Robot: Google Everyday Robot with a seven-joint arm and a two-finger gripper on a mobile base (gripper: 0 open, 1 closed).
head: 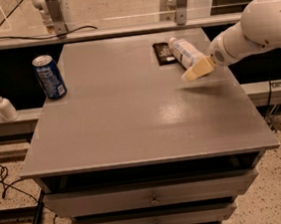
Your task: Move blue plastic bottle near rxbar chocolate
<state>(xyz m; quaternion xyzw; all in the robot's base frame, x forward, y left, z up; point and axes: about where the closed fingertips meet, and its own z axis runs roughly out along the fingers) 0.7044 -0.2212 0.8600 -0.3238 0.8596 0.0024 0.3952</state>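
The blue plastic bottle lies on its side at the far right of the grey table, white cap pointing away from me. The rxbar chocolate, a dark flat bar, lies right beside the bottle on its left, touching or almost touching it. My gripper sits at the bottle's near end, on the white arm that reaches in from the right. It hides the bottle's base, and I cannot tell whether it still touches the bottle.
A dark blue soda can stands upright at the table's left edge. A small white pump bottle stands on a lower ledge to the left. Drawers are below the tabletop and cables lie on the floor at the left.
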